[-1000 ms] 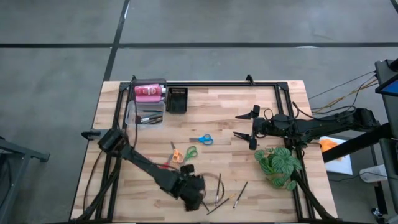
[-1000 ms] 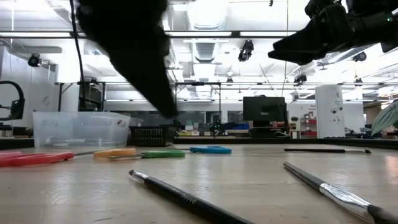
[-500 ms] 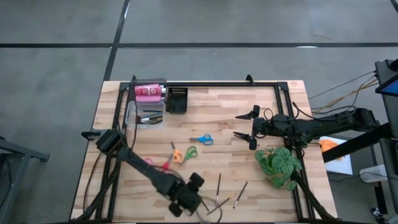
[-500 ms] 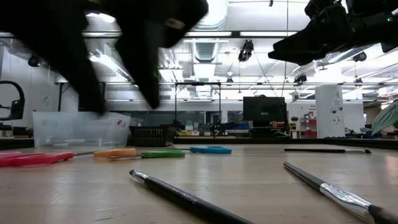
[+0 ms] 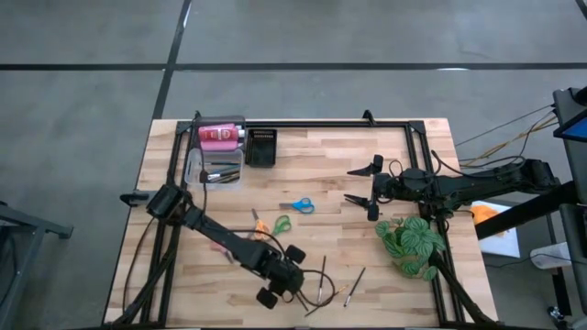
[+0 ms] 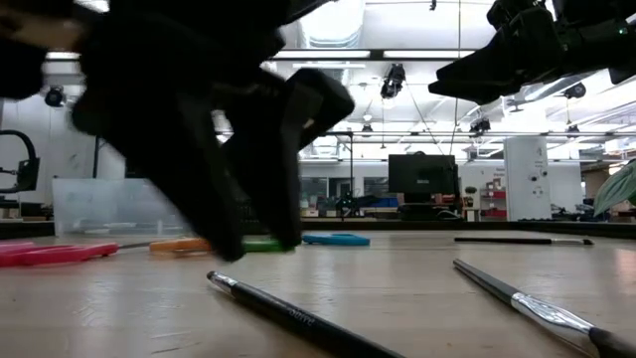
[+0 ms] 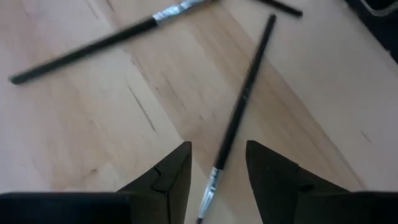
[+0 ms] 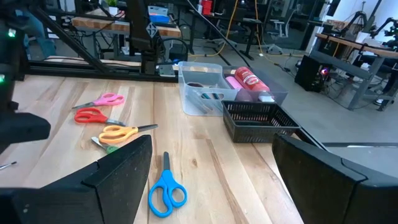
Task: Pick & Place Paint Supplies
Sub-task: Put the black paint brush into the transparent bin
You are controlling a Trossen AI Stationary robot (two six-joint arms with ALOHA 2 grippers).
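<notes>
Black brush (image 7: 239, 109) lies flat on the wooden desk (image 5: 330, 174), near the front edge. The left gripper (image 7: 217, 180) hangs low over it with its jaws partly open, one finger on each side of the brush end, holding nothing. More brushes (image 5: 356, 280) lie close by. Blue scissors (image 5: 297, 204) sit mid-desk. The right gripper (image 5: 362, 183) waits by the right edge, jaws wide open and empty.
</notes>
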